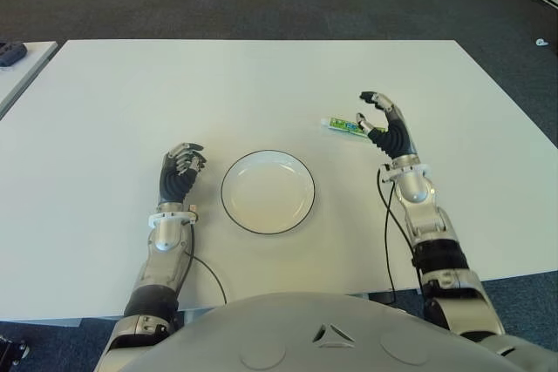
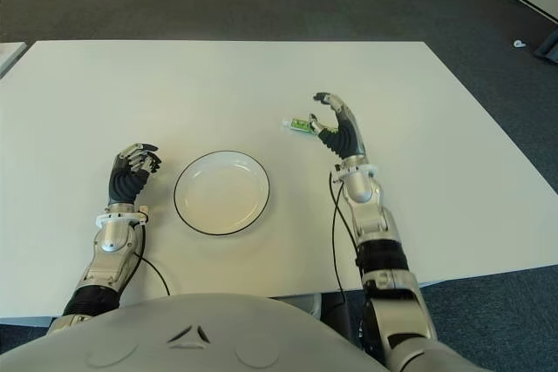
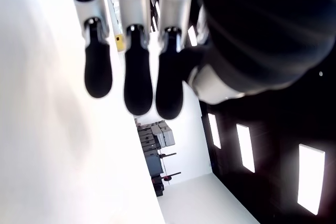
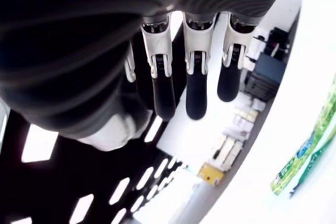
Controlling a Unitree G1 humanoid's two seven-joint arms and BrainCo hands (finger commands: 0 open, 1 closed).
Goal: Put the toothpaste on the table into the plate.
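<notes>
The toothpaste (image 1: 346,125), a small green and white tube, lies flat on the white counter (image 1: 261,84), in the right half of it and about midway between the far edge and the near edge. It points roughly along the counter's length, one end toward the plate's side, the other toward the right edge.

The right hand (image 1: 384,122) shows just beside that right end of the tube, palm turned inward. Its fingers (image 4: 195,90) are apart and loosely extended, closed on nothing; the right wrist view shows the tube lying clear of the fingertips, off to one side of them. The thumb does not touch the tube.

The plate (image 1: 267,191), white with a thin dark rim, sits empty nearer the near edge, close to the counter's middle, well apart from the tube.

The left hand (image 1: 180,172) shows just left of the plate, toward the near edge, its fingers (image 3: 138,82) curled together and holding nothing.
</notes>
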